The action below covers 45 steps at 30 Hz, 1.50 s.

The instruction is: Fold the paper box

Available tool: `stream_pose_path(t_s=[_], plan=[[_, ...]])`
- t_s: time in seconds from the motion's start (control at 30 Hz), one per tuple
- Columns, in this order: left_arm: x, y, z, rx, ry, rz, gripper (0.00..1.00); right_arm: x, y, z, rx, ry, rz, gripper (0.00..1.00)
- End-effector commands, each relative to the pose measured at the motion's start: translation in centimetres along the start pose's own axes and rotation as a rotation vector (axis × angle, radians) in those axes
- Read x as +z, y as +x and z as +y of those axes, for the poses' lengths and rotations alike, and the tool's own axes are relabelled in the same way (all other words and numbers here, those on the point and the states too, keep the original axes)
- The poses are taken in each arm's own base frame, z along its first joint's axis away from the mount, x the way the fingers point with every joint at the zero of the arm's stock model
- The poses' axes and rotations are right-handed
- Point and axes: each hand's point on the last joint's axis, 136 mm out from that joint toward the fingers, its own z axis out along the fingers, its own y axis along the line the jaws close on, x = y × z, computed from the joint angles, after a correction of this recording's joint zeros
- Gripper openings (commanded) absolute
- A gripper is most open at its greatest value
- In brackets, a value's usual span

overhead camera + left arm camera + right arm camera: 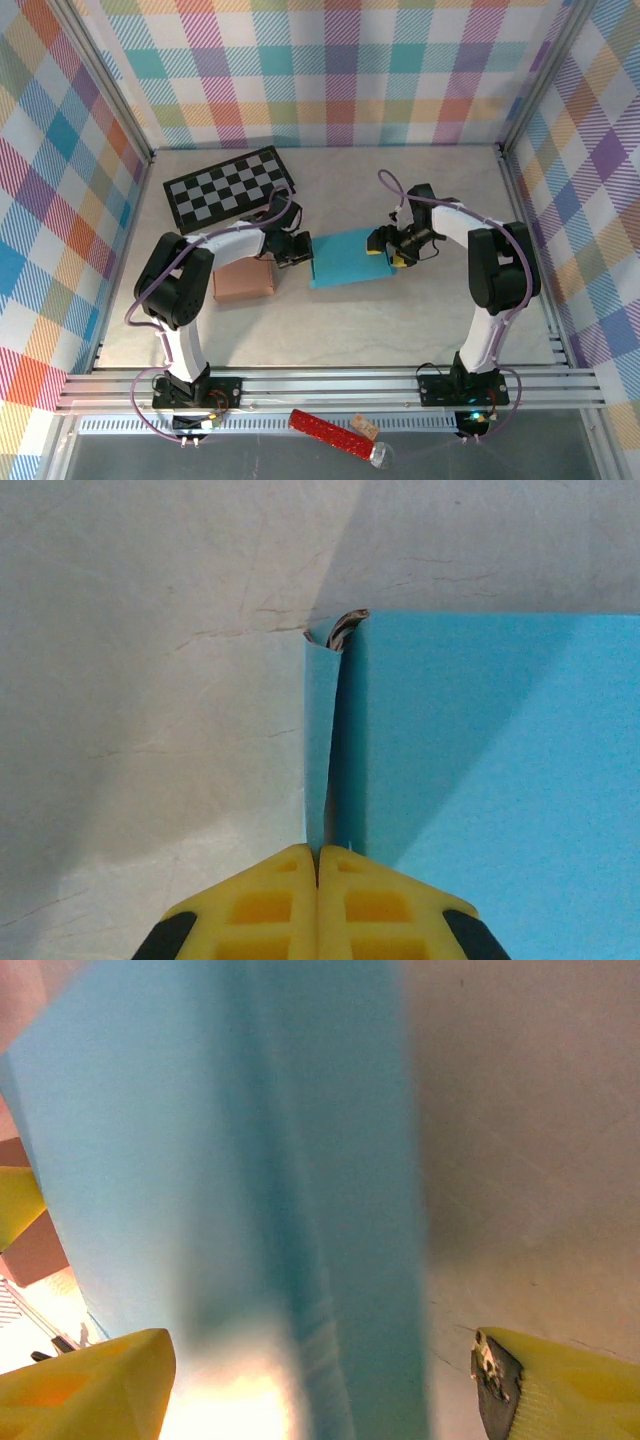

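The paper box (345, 260) is a flat blue sheet-like shape lying in the middle of the table. My left gripper (297, 252) is at its left edge. In the left wrist view the yellow fingers (270, 900) are pressed together, and a narrow raised flap of the paper box (322, 730) runs down into the seam between them. My right gripper (388, 247) is at the box's right edge. In the right wrist view its fingers (85, 1390) stand wide apart, with the blurred blue paper box (250, 1160) between them and untouched by either pad.
A brown cardboard box (243, 282) lies just left of the blue one, under the left arm. A black and white checkerboard (230, 187) lies at the back left. Plaid walls enclose the table. A red tube (330, 432) rests in front of the rail.
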Motion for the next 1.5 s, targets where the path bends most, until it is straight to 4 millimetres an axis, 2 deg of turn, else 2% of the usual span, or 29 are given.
stream_pose_path(t_s=[0.0,0.2,0.3,0.4,0.5,0.67,0.7,0.87,0.97,1.1,1.23,1.33,1.47], plan=[[0.7,2.8,3.6,-0.042,-0.1,0.09,0.03,-1.3,-0.6,2.5,-0.06,-0.069,-0.032,0.79],[0.7,2.7,3.9,-0.045,-0.095,0.09,0.03,-1.5,-0.9,4.8,-0.082,-0.191,-0.007,0.8],[0.6,2.3,3.6,-0.046,-0.085,0.081,0.03,-1.2,-0.5,6.5,-0.062,-0.312,0.03,0.73],[0.2,1.7,2.7,-0.056,-0.056,0.058,0.07,-1.3,-0.3,7.5,-0.063,-0.345,0.023,0.66],[-0.6,0.7,1.3,-0.064,-0.009,0.021,0.14,-1.3,-0.1,7.3,-0.05,-0.338,0.028,0.55],[-2.2,-0.5,-0.8,-0.082,0.067,-0.034,0.16,-0.9,0.3,6.2,-0.038,-0.278,0.037,0.48],[-2.7,-1.2,-1.7,-0.08,0.101,-0.07,0.17,-0.9,0.4,6.1,-0.036,-0.274,0.034,0.46],[-3.6,-1.5,-3.0,-0.116,0.17,-0.088,0.17,-0.8,0.4,6.0,-0.004,-0.279,0.027,0.4],[-3.7,-1.3,-2.7,-0.131,0.157,-0.085,0.2,-0.8,0.4,5.9,0.014,-0.28,0.027,0.37],[-4.4,-1.0,-1.0,-0.201,0.084,-0.069,0.31,-1.1,0.2,6.0,0.061,-0.301,0.038,0.36],[-5.3,-1.4,-0.6,-0.25,0.086,-0.073,0.35,-1.4,0.2,6.4,0.15,-0.341,0.071,0.34],[-7.1,-2.3,-1.6,-0.229,0.108,-0.113,0.35,-2.0,0.1,7.0,0.252,-0.383,0.1,0.34],[-10.5,-3.6,-4.9,0.004,0.157,-0.187,0.34,-3.1,-0.4,7.3,0.431,-0.413,0.133,0.33]])
